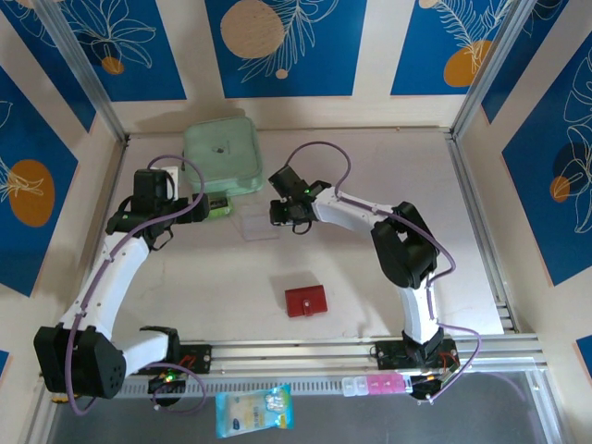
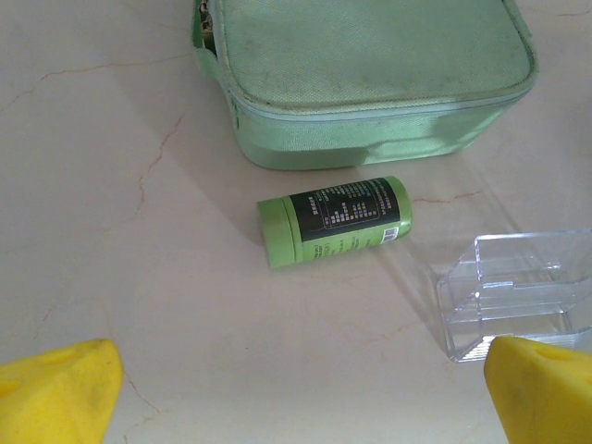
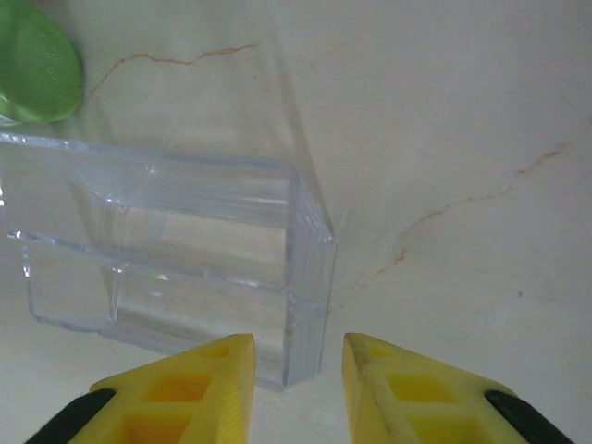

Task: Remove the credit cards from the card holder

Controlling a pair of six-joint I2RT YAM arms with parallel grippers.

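One red wallet (image 1: 306, 302) lies shut on bench (image 1: 231, 277) nr front, inside hidden. L claw (image 2: 305, 370) wide, tips in view, well away. R claw (image 3: 298, 356) narrow, clear box (image 3: 185, 250) corner betw. fingers (image 3: 213, 375); can't tell if gripped.

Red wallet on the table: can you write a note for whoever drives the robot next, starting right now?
Left fingers: wide open, holding nothing, near the green cylinder with a black label and the mint-green fabric zip case.
Right fingers: narrow gap, with a corner of the empty clear plastic stand between them; I cannot tell if they grip it.
Dark-red leather-like wallet: closed, flat on the table, near the middle, away from both arms.
Done: nothing yet, judging by the closed wallet.
Left: reach the wallet, open it, pull the credit cards out.
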